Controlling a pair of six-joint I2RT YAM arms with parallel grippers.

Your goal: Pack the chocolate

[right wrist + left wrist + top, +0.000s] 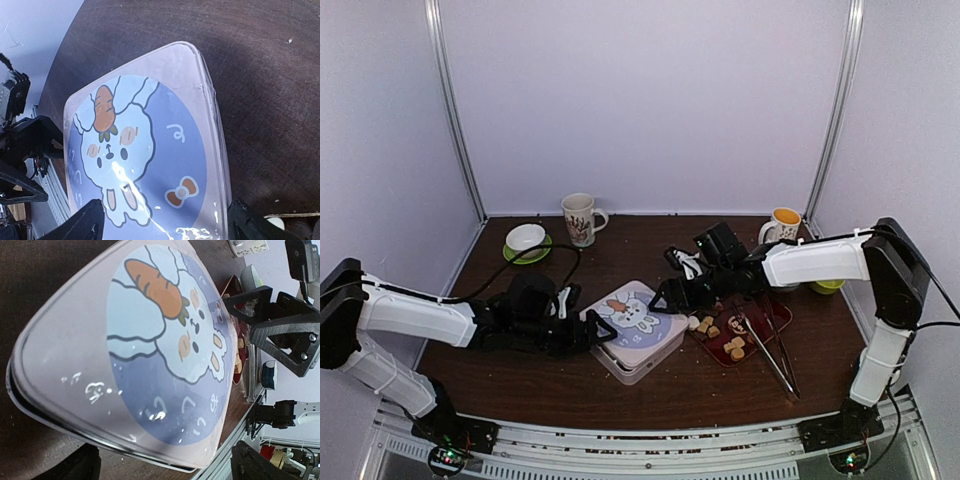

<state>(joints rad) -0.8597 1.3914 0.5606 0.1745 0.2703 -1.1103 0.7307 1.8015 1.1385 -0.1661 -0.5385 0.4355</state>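
I count two mugs (579, 218), (782, 226); one box (638, 318), at least two bowls, one saucer (510, 253), tray (778, 318), tongs (775, 360); chocolates (713, 330) several, exact number unclear.

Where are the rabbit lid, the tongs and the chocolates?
rabbit lid (638, 318): top view, printed centre.
tongs (770, 360): top view, mid-shaft.
chocolates (735, 349): top view, one of the tan pieces.

The table (620, 385) looks like dark brown wood, smooth with a dull sheen. The box lid (75, 355) is glossy clear plastic that catches bright highlights over a printed picture. The tongs (775, 358) near the right edge are shiny bare metal. At the back edge, the patterned mug (580, 218) and the yellow mug (783, 226) look like glazed ceramic.
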